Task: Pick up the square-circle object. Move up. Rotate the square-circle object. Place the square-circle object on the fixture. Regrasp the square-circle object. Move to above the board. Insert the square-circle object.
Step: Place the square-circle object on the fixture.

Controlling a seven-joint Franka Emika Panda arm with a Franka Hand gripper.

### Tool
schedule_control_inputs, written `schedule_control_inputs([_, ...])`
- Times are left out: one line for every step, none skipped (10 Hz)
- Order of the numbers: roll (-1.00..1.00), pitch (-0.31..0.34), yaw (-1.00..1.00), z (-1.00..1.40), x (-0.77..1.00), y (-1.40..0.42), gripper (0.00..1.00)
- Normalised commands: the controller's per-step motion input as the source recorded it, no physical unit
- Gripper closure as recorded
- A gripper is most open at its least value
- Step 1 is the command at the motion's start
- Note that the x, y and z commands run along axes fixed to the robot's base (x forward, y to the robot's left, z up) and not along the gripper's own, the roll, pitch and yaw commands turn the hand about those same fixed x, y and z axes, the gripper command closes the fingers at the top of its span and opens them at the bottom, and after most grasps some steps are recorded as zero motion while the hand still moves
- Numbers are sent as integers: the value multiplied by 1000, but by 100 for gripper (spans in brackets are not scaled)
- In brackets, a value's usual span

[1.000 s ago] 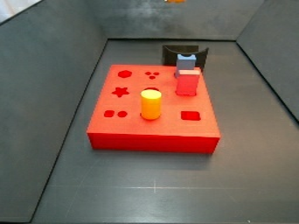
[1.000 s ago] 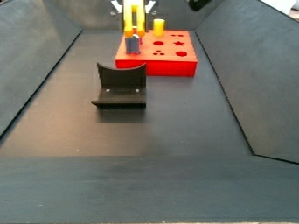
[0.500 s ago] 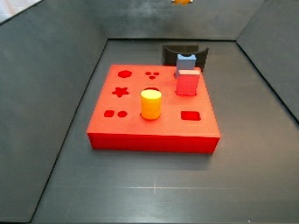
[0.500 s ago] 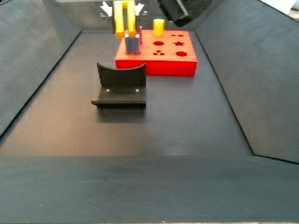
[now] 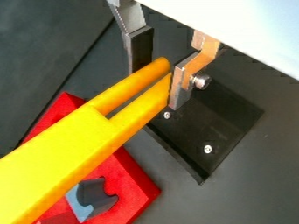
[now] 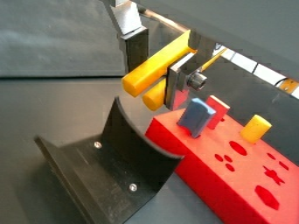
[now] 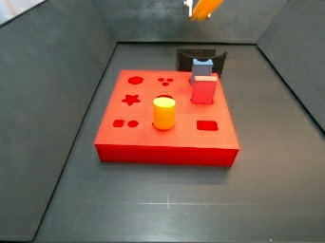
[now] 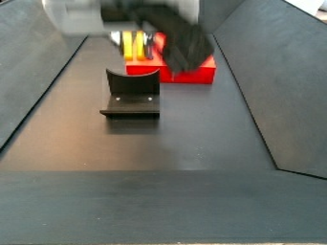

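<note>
Yellow-orange square-circle object (image 5: 93, 122) in the silver-fingered hand (image 5: 160, 63); red board (image 7: 165, 119); black fixture (image 8: 130, 94).

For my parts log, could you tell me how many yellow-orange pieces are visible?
2: the square-circle object held in the gripper above the fixture, and a short cylinder standing on the board.

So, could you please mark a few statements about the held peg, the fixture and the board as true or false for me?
1. The hand is shut on the square-circle object. True.
2. The square-circle object already rests on the fixture. False: in both wrist views it is held clear above the fixture.
3. A short yellow-orange cylinder stands upright on the board. True.
4. The board is blue. False: it is red.
5. The fixture stands on top of the board. False: it stands on the dark floor beside the board.
</note>
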Motion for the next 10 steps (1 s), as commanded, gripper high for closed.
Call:
schedule_control_inputs([-1000, 31, -179, -1000, 147, 87, 100])
schedule_control_inputs([-1000, 29, -181, -1000, 155, 92, 100])
schedule_control_inputs([-849, 24, -159, -1000, 163, 99, 100])
schedule_control_inputs([-638, 16, -132, -1000, 175, 107, 100])
schedule_control_inputs([-482, 17, -113, -1000, 183, 115, 100])
schedule_control_inputs([-328, 23, -98, -1000, 191, 120, 100])
schedule_control_inputs([-210, 30, -83, -1000, 197, 115, 100])
schedule_control_inputs([-175, 27, -78, -877, 176, 107, 100])
schedule_control_inputs([-161, 30, -78, -700, 144, 93, 100])
schedule_control_inputs([-148, 28, -73, -485, 118, 73, 100])
